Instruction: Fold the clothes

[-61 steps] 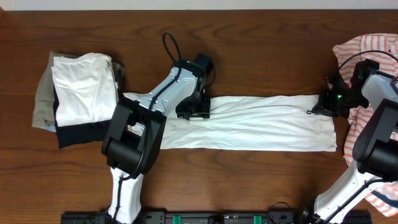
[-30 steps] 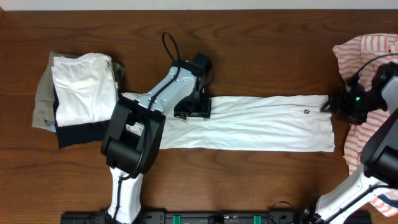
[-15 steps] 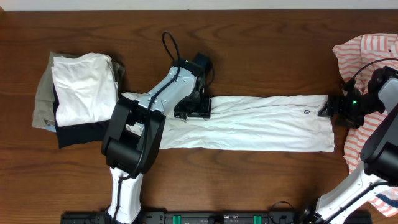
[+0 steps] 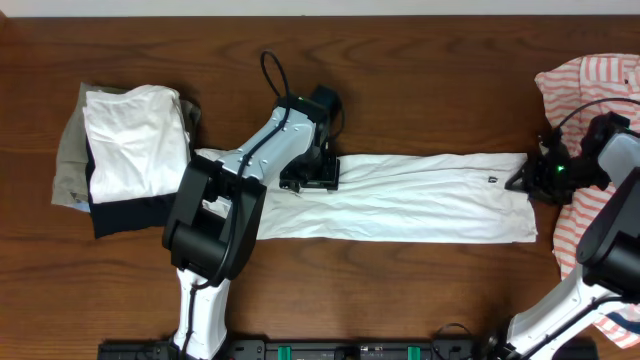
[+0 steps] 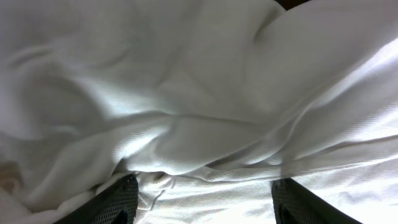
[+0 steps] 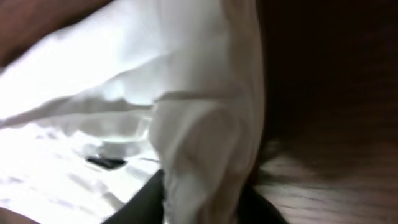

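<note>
The white T-shirt (image 4: 420,200) of the clothes lies folded into a long strip across the middle of the table. My left gripper (image 4: 310,180) rests on its upper edge towards the left end. In the left wrist view that gripper (image 5: 202,199) is open, its fingers (image 5: 118,200) wide apart over wrinkled white cloth (image 5: 199,93). My right gripper (image 4: 522,182) is at the strip's right end. In the right wrist view a bunched fold of the shirt (image 6: 205,143) lies between the dark fingers (image 6: 146,202) of the right gripper (image 6: 205,202), which are still closing on it.
A stack of folded clothes (image 4: 130,145), white over black and khaki, sits at the far left. A coral-and-white striped garment (image 4: 600,75) lies at the right edge, partly under my right arm. Bare wood table (image 4: 430,90) shows behind the strip.
The right gripper opened at the shirt's right end and is now closing on the fabric. The left arm and the strip have stayed put.
</note>
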`<state>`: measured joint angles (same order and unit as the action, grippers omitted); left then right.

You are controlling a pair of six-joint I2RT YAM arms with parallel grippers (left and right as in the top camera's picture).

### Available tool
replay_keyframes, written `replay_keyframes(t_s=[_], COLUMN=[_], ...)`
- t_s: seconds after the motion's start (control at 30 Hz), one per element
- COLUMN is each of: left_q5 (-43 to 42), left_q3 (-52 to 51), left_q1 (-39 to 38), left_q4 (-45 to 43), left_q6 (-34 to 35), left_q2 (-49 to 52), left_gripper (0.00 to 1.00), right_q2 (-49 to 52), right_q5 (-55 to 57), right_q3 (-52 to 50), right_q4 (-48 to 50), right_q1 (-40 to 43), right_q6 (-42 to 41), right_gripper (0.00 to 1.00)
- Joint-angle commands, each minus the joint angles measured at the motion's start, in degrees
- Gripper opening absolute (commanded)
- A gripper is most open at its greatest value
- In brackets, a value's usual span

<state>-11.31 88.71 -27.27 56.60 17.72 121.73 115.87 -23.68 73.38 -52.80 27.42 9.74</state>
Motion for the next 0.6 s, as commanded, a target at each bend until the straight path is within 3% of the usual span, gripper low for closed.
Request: replay_keyframes(t_s=[0.0, 0.07, 0.27, 0.57], left_q5=[1.9, 1.9, 2.0, 2.0], left_q3=[-0.6, -0.6, 1.2, 4.2], left_q1=[0.6, 0.6, 0.6, 1.2], left_q4=[0.3, 0.3, 0.8, 0.1], left_q6=[-1.1, -1.1, -3.4, -5.2], left_q2=[0.7, 0.7, -2.0, -12.4], left_gripper=[0.69, 0.69, 0.68, 0.69], right_q2=[2.5, 2.5, 2.4, 2.4], right_q5=[1.0, 1.2, 1.2, 10.9], right_q3=[-1.6, -1.6, 1.6, 19.6], right_q4=[0.6, 1.3, 1.6, -9.6], right_q1=[-0.8, -0.8, -0.4, 3.0], right_q6=[-1.4, -2.6, -4.7, -5.0], right_gripper=[0.11, 0.01, 0.01, 0.01])
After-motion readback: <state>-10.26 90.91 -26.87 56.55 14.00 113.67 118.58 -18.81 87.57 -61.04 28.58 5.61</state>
